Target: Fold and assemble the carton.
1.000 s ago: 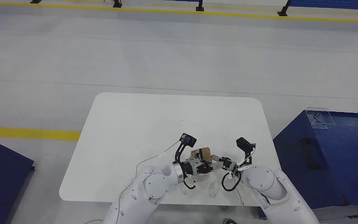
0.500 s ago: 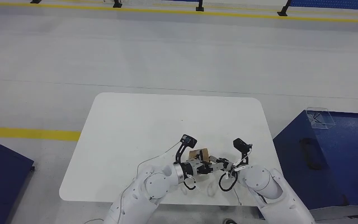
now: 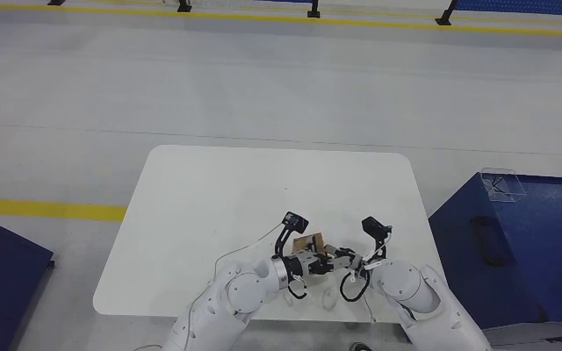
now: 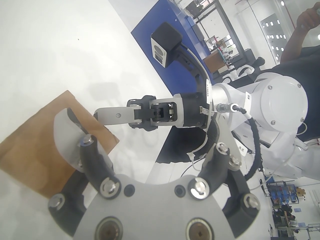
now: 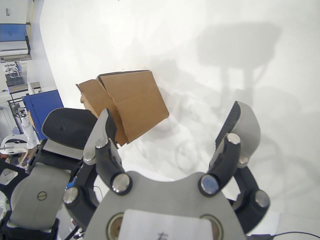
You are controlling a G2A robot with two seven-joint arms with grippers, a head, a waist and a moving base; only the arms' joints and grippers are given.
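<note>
A small brown carton (image 3: pixel 313 240), partly opened into a box shape with loose flaps, sits near the front of the white table (image 3: pixel 263 193). My left gripper (image 3: pixel 309 261) is open, and one of its fingers (image 4: pixel 67 131) lies against the carton (image 4: pixel 32 146). My right gripper (image 5: pixel 172 116) is open wide just to the carton's right. One of its fingers (image 5: pixel 106 126) touches the carton's (image 5: pixel 135 103) near edge. The left wrist view shows that same finger (image 4: pixel 112 116) meeting the carton's corner. The black pad (image 5: pixel 67 126) of the left gripper's finger sits behind the carton's flap.
A blue bin (image 3: pixel 500 237) stands off the table's right side, with a clear plastic box (image 3: pixel 502 184) on its top. Both arms work close to the table's front edge. The table's back and left parts are bare.
The right arm has shifted left toward the carton, bringing its gripper up against the carton and the left gripper. The left arm has hardly moved, and the carton has shifted a little left.
</note>
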